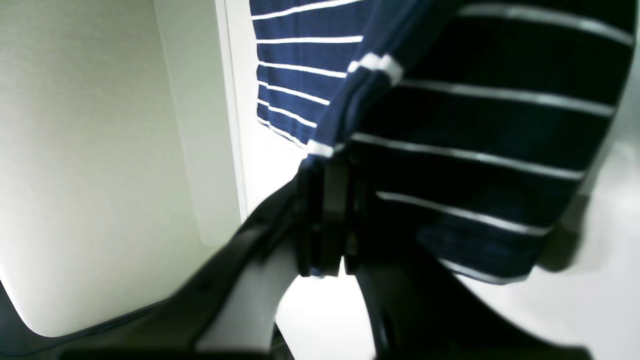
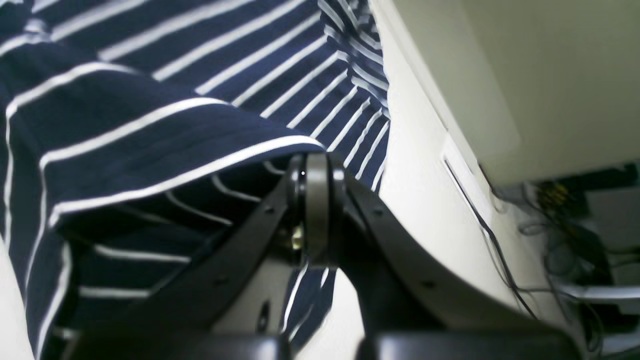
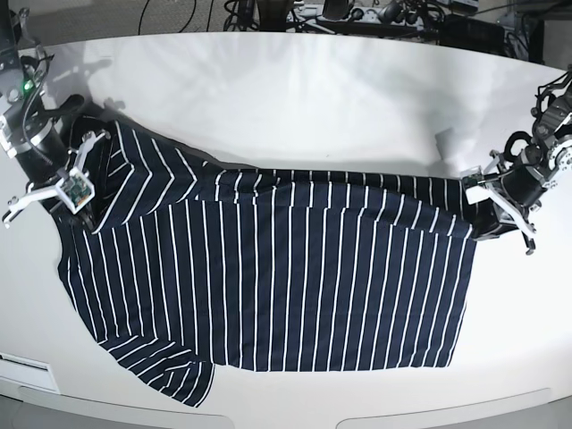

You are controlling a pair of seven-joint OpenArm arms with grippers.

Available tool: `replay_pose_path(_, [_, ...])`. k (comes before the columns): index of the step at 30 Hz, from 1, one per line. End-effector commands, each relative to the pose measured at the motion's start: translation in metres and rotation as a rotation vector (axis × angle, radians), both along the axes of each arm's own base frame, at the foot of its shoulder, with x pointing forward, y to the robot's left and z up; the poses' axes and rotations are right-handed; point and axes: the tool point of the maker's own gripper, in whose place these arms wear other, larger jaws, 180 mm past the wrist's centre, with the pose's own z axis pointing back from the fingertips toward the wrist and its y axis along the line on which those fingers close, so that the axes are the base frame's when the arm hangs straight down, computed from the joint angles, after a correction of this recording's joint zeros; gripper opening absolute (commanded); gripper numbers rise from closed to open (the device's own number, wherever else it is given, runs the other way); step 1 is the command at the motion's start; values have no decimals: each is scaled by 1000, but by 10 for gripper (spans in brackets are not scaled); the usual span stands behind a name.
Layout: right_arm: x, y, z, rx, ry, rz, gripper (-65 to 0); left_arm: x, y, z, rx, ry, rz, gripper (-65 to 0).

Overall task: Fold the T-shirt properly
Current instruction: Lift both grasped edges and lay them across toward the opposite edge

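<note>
Blurred T-shirt [image 1: 490, 150] fold over the left end effector [image 1: 325, 220]

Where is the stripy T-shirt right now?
In the base view the T-shirt lies spread across the white table, stretched between the right gripper and the left gripper, which pinch its far corners.

One T-shirt [image 3: 268, 268], one table [image 3: 295, 98], two grippers: left gripper [image 3: 483, 219], right gripper [image 3: 85, 210].

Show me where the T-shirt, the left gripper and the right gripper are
T-shirt [image 3: 268, 277], base view, middle of the spread striped body.
left gripper [image 3: 487, 223], base view, fingertips pinching the shirt's edge.
right gripper [image 3: 85, 210], base view, fingertips pinching the shirt's opposite edge.
</note>
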Motion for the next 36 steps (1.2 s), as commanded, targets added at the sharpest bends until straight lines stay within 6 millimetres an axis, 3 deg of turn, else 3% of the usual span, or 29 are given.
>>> replay_pose_path(1, [10, -3, 15, 6, -46, 6, -650, 9, 4, 16, 11, -51, 1, -650])
replay_pose_path(7, [32, -2, 20, 87, -51, 24, -650, 9, -5, 12, -21, -51, -3, -650])
replay_pose_path(14, [56, 18, 2, 86, -14, 68, -650, 9, -6, 12, -24, -50, -3, -650])
replay_pose_path(17, [71, 15, -2, 73, -9, 54, -650, 9, -6, 12, -22, -50, -1, -650])
replay_pose_path(26, [118, -11, 12, 54, -37, -16, -650, 9, -6, 12, -22, -51, -2, -650])
replay_pose_path(36, [137, 6, -9, 69, 32, 12, -650, 9, -3, 11, -10, -53, -3, -650])
